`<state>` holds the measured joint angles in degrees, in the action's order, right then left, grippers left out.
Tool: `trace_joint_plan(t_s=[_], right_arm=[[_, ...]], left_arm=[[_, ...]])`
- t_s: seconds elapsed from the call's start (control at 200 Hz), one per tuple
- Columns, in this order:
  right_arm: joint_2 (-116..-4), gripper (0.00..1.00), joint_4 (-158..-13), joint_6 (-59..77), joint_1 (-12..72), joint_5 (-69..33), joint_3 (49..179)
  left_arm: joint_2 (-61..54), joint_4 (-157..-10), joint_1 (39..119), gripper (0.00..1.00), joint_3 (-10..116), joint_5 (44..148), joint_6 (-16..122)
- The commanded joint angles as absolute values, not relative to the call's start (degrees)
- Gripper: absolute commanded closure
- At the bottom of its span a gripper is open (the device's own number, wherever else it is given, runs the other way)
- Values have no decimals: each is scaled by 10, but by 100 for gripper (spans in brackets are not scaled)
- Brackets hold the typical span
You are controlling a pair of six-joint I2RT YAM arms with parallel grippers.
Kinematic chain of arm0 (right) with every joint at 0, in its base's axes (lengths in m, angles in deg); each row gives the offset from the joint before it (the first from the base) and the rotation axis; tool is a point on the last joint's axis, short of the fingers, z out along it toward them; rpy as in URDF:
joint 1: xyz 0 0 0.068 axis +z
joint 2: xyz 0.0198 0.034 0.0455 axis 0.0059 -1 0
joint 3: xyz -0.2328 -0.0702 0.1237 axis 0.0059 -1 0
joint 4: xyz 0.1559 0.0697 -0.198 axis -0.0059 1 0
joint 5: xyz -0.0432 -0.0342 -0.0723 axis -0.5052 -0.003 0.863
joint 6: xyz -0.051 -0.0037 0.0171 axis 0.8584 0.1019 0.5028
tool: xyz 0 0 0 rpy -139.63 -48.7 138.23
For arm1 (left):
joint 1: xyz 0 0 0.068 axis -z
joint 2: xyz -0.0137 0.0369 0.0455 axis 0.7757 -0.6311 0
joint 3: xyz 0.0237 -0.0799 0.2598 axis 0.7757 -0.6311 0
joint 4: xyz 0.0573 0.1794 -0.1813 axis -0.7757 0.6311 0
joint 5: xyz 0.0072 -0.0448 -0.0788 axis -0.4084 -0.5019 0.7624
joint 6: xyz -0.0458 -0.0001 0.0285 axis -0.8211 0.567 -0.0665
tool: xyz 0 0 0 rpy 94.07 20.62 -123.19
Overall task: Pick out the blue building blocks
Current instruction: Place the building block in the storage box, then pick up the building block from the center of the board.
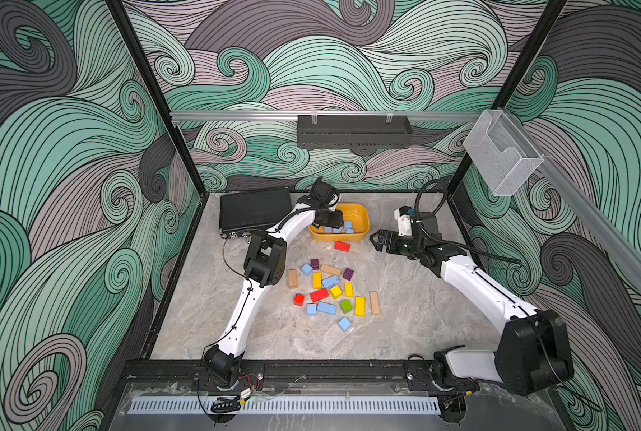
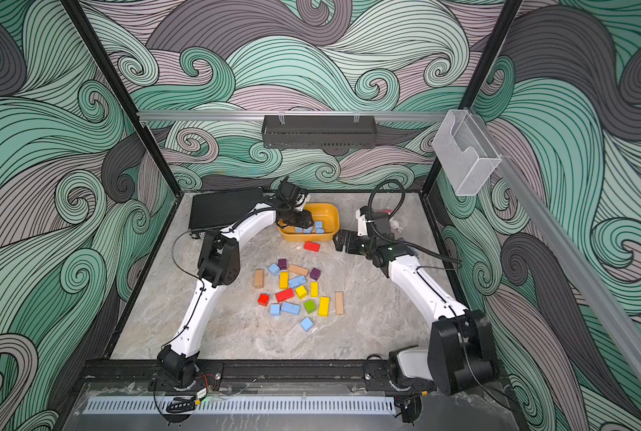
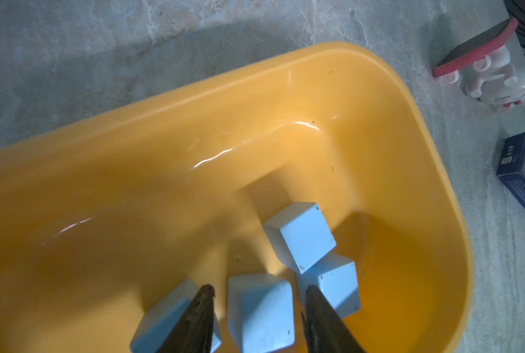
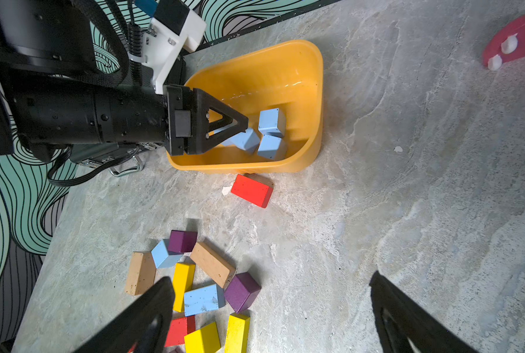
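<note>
1. We find the left gripper reaching down into the yellow bin on the far side of the table. Its jaws stand parted. A tilted blue cube sits between the fingertips with a thin gap on either side, so we read it as loose, not gripped.
2. We count four blue building blocks in the bin in the left wrist view. They are the tilted one, one partly hidden behind a finger, and two cubes, the upper one leaning on the lower cube.
3. Five more blue ones lie in the loose pile on the table, seen in both top views.
   - a far cube at the pile's left edge
   - a middle bar
   - a near cube just beside a near bar
   - a lone cube nearest the front rail
4. The pile also holds red, yellow, purple, green and tan blocks. A red bar lies apart from the pile, just beside the bin's near wall.
5. The right gripper hangs to the right of the bin over bare table, with its jaws spread wide and nothing between them.
6. Past the bin, the left wrist view shows a dark blue card packet and a white toy figure. A black case sits in the far left corner.
</note>
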<state>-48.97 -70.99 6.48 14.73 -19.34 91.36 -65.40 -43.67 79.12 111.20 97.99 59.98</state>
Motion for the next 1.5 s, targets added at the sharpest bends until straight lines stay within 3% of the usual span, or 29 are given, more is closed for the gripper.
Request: trace_joint_plan(t_s=[0.0,0.791,1.086,1.496], right_arm=[[-486,0,-700,76,144,-195,931],[-397,0,-559,115,143,-237,951],[-364,0,-511,106,145,-268,938],[-324,0,-458,114,156,-311,932]], left_arm=[[-655,-423,789,47,1130,974,597],[-444,-434,790,9,998,984,566],[-315,-416,790,2,885,932,577],[-167,-383,790,1,740,903,608]])
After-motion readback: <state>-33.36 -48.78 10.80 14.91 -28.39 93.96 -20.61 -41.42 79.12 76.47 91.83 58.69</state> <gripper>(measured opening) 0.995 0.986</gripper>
